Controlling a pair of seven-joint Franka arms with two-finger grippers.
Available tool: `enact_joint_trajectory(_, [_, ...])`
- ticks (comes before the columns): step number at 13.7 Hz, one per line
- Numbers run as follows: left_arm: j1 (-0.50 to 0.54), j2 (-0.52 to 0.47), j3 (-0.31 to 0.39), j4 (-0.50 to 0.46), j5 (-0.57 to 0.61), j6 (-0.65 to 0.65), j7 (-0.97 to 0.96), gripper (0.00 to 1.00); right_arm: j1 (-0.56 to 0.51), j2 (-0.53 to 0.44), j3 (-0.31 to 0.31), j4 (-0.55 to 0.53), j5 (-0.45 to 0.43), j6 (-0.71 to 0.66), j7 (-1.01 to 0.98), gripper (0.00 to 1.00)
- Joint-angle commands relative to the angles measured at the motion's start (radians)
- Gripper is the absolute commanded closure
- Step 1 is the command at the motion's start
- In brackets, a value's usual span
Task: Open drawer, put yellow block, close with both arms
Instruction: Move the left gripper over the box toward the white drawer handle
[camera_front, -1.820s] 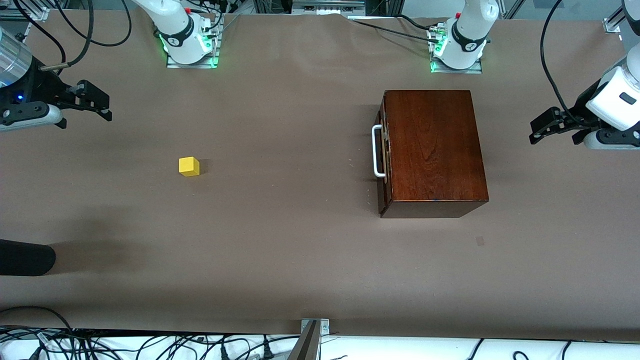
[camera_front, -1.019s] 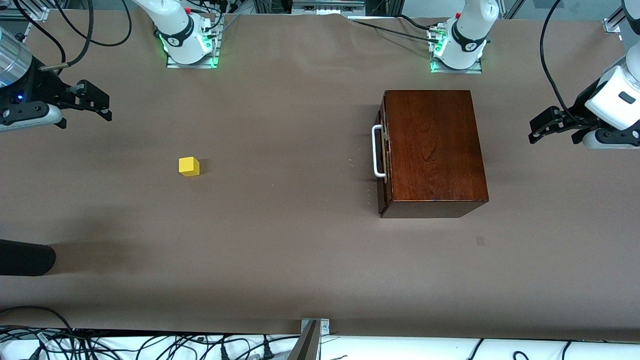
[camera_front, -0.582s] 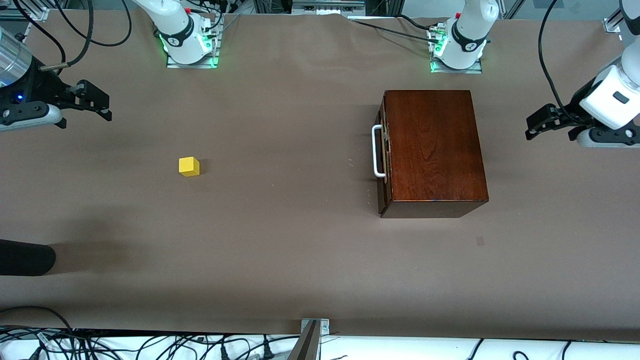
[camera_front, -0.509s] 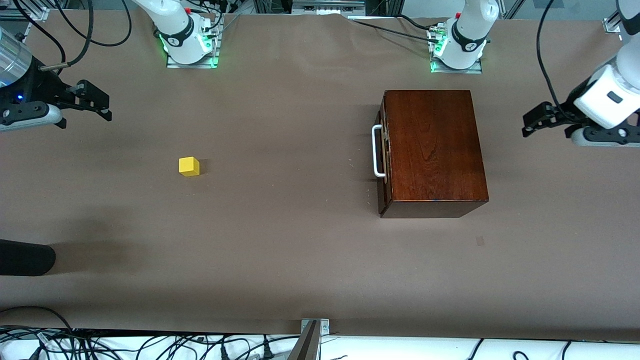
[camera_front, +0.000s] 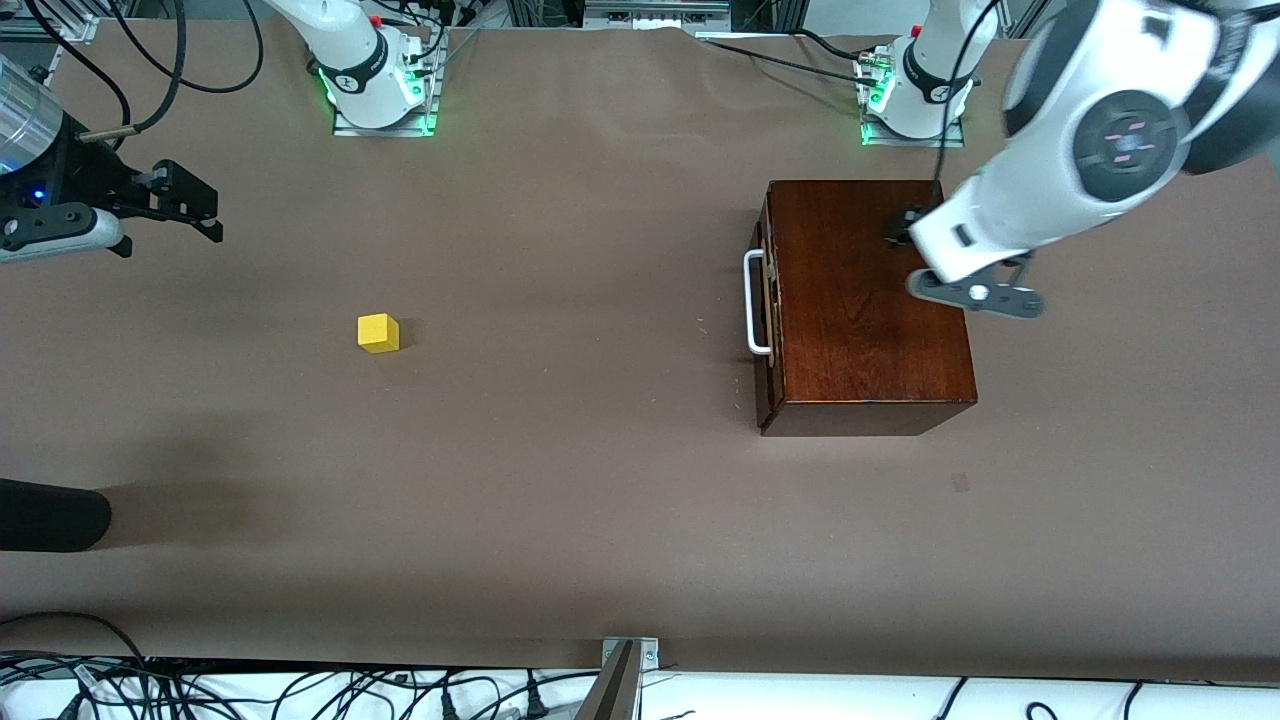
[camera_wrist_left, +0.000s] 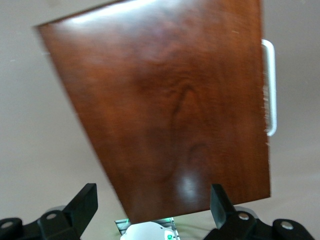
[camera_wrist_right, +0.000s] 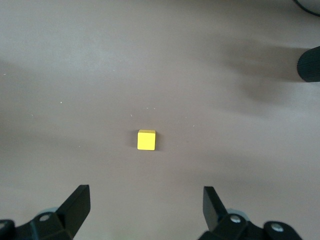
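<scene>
The mahogany box (camera_front: 870, 300) lies toward the left arm's end of the table. Its drawer is shut, and the white bar handle (camera_front: 757, 303) faces the right arm's end. My left gripper (camera_wrist_left: 152, 200) hangs open over the box top (camera_wrist_left: 170, 110) with nothing between its fingers (camera_wrist_left: 85, 200); in the front view the left wrist (camera_front: 985, 225) covers most of it. The yellow block (camera_front: 378, 333) sits alone on the brown table, toward the right arm's end. My right gripper (camera_front: 185, 205) waits open in the air at that end, and the yellow block (camera_wrist_right: 146, 140) shows ahead of it.
A black rounded object (camera_front: 50, 515) pokes in at the right arm's end, nearer the front camera than the block. Cables and a metal bracket (camera_front: 625, 665) line the table's near edge. The green-lit arm bases (camera_front: 380, 90) stand along the back edge.
The left arm has swung in from its end of the table and now hangs over the box. The right arm, the block and the box have not moved.
</scene>
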Motion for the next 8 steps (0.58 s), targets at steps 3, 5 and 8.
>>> enact_joint_trajectory(3, [-0.176,0.077,-0.005,0.055,0.022,0.086,-0.229,0.00,-0.010,0.010,0.004,0.029,0.002,-0.025,-0.019,0.00])
enact_joint_trajectory(5, [-0.230,0.125,-0.005,0.055,0.025,0.165,-0.343,0.00,-0.010,0.010,0.004,0.029,0.002,-0.025,-0.019,0.00])
enact_joint_trajectory(8, [-0.264,0.189,-0.007,0.052,0.025,0.244,-0.411,0.00,-0.010,0.010,0.004,0.029,0.002,-0.025,-0.019,0.00])
